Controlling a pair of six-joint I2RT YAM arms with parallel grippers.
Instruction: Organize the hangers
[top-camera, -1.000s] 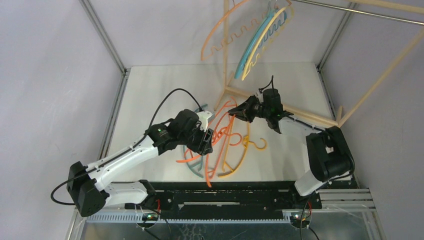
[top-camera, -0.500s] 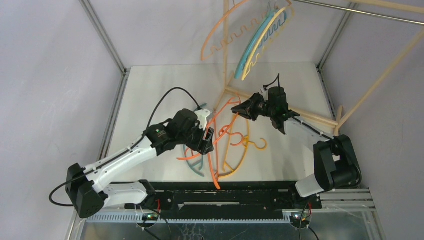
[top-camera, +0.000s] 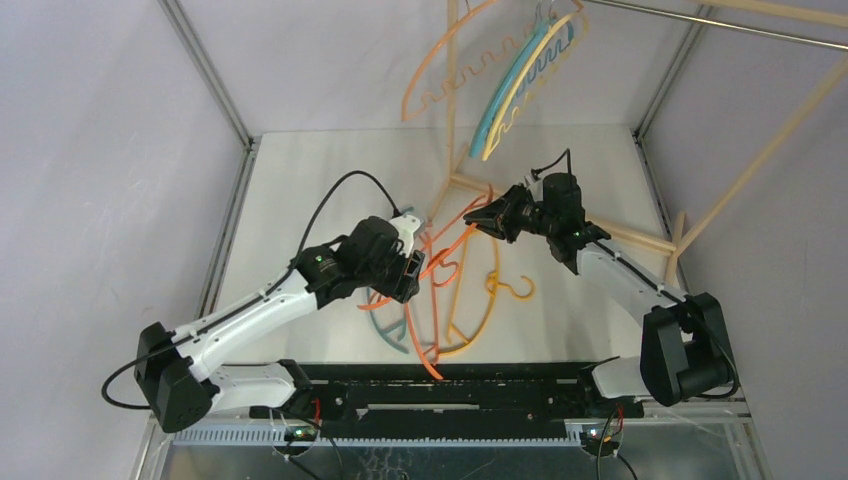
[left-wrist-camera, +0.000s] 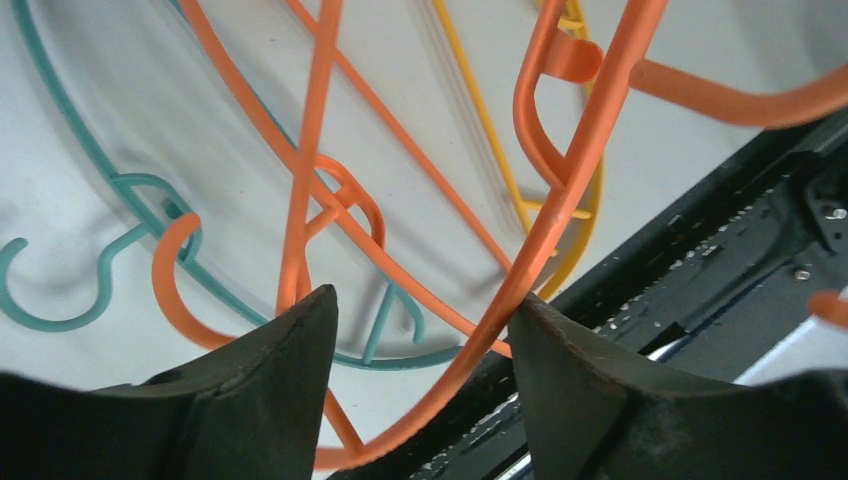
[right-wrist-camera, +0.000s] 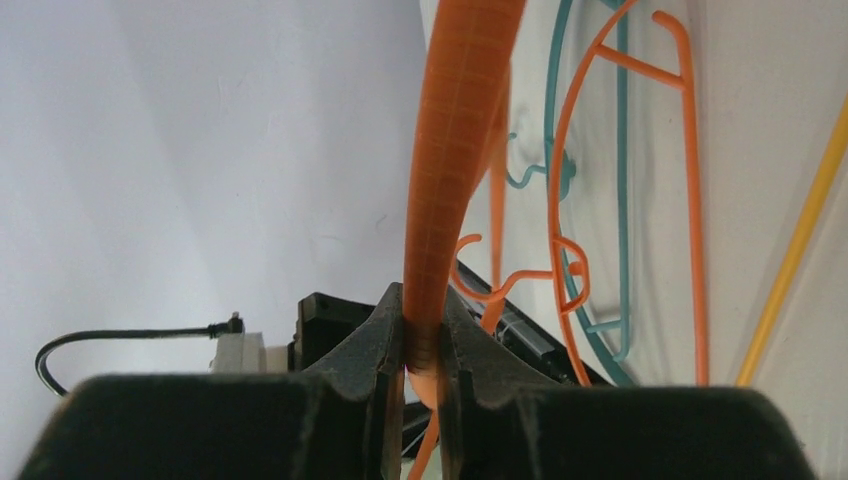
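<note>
Three hangers (top-camera: 500, 80), peach, teal-blue and yellow, hang from the pale wooden rack (top-camera: 760, 130); we judge the job under half done. Roughly five more lie in a tangle (top-camera: 440, 310) on the white bench (top-camera: 300, 180): thin glossy plastic arcs in orange, teal and yellow, with hooks and cross-struts. Right pincer (right-wrist-camera: 421, 350) is clamped tight on an orange hanger (right-wrist-camera: 455, 150), one end raised. Left pincer (left-wrist-camera: 420, 320) stands open astride an orange bar (left-wrist-camera: 560, 200), gripping nothing.

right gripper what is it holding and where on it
The right gripper is shut on an orange hanger, pinching its thick curved arm.
</note>
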